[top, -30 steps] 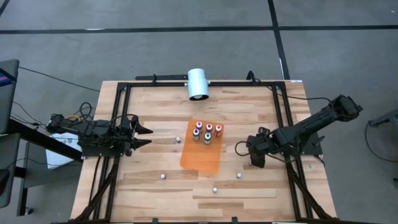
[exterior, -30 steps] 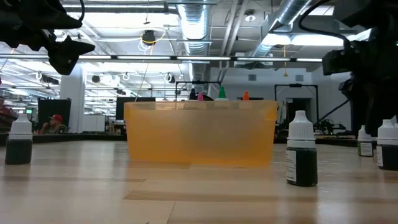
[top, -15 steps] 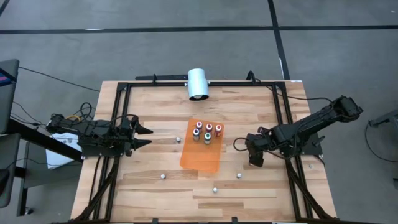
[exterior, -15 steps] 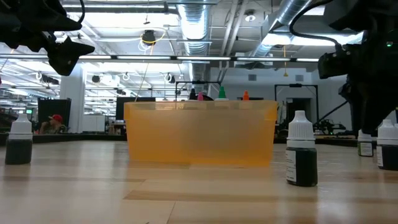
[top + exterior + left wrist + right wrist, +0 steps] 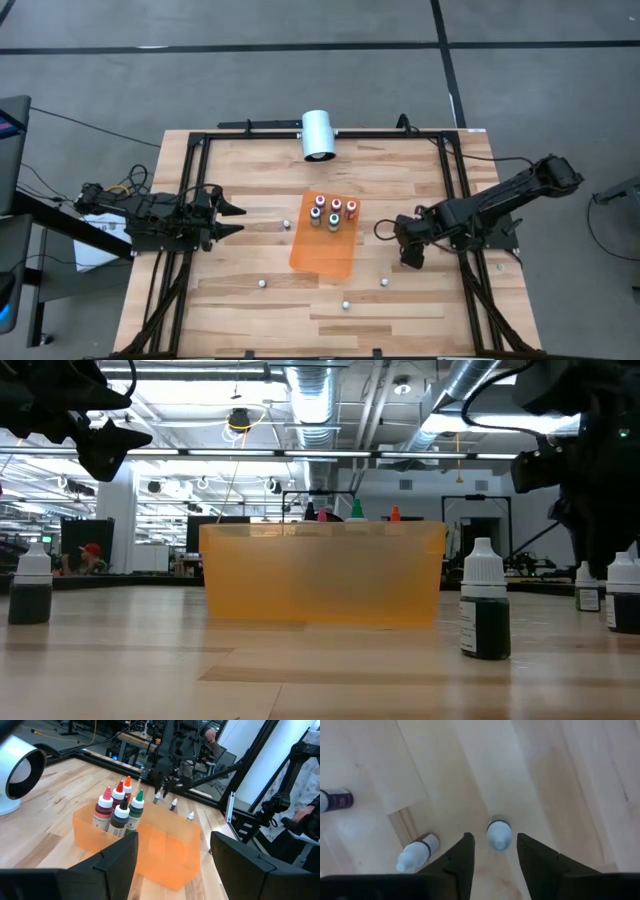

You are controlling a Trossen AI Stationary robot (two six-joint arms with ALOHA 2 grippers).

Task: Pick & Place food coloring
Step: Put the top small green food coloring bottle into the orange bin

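Change from the earlier views: the right pincer (image 5: 409, 252) has shifted slightly toward the orange tray (image 5: 324, 247) in the high view, and its fingers (image 5: 461, 862) have narrowed around an upright white-capped food coloring bottle (image 5: 499, 833). The pictures do not settle whether the fingers touch it.

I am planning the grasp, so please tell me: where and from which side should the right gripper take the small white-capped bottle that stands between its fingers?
Best from straight above: the bottle stands upright on the table, its white cap up between the right gripper's fingers. Probably close on the cap or just below; another upright bottle stands close beside.
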